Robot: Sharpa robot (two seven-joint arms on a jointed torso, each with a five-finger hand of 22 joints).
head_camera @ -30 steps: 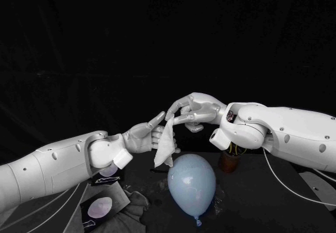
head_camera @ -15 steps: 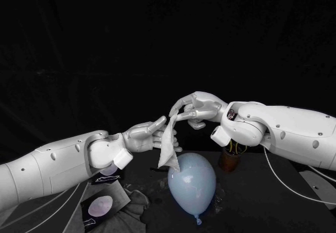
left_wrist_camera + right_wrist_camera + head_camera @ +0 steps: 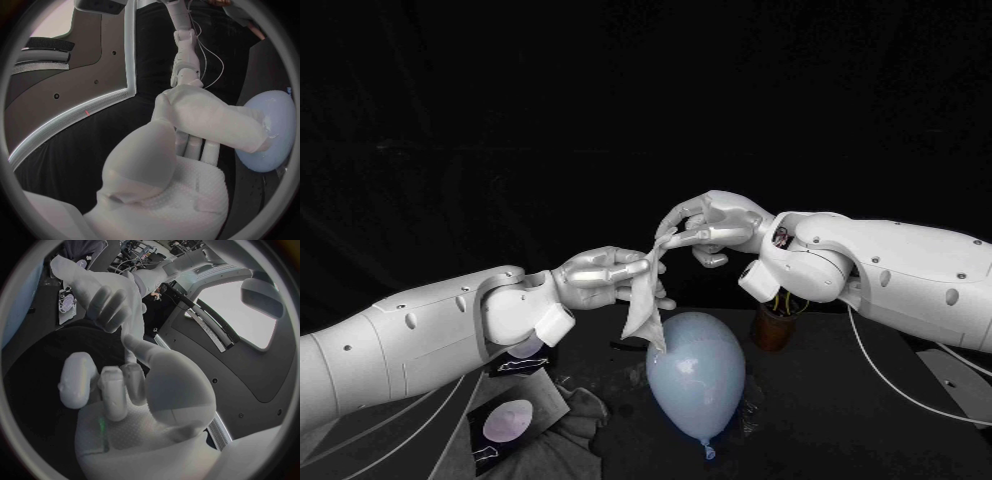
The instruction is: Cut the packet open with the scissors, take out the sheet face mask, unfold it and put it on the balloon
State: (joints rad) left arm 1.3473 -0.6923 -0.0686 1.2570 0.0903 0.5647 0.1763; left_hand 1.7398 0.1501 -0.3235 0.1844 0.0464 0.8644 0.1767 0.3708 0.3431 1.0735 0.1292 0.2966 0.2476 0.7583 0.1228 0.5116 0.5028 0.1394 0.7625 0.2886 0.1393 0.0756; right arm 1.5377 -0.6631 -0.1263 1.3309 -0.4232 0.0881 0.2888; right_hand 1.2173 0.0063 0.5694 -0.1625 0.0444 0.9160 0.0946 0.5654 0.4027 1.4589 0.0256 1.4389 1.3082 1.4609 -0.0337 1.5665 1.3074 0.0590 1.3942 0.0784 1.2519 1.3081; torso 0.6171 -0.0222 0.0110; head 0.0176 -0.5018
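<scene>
Over the last second the left hand (image 3: pixel 607 280) has brought its raised thumb (image 3: pixel 635 268) down to the sheet face mask (image 3: pixel 646 300). The strip has been drawn out longer between the two hands, and its lower tip has come down to the far left shoulder of the balloon (image 3: pixel 694 375).

The right hand (image 3: pixel 711 222) pinches the mask's upper end between its fingers (image 3: pixel 682 238), with the rest of the hand loosely spread above. The left hand is still part open at the middle of the strip, and the left wrist view shows the mask (image 3: pixel 212 122) lying across its fingers and running on to the balloon (image 3: pixel 272 130). So only the right hand has firm hold of the mask, which hangs well above the desk (image 3: pixel 877 400).

As for progress, the mask is out of its packet (image 3: pixel 509 422), which lies discarded at the near left, so I'd judge the cutting and taking out done. The unfolding has barely begun: the mask is a narrow, doubled-up band, not a spread face shape. Opening it and laying it over the balloon are left to do.

The mask looks limp, thin and damp-white, creased along its length and drooping under its own weight. The balloon is pale blue, smooth and glossy, egg-shaped, with its knot pointing to the near side. The packet is dark and flat with a pale oval printed on it.
</scene>
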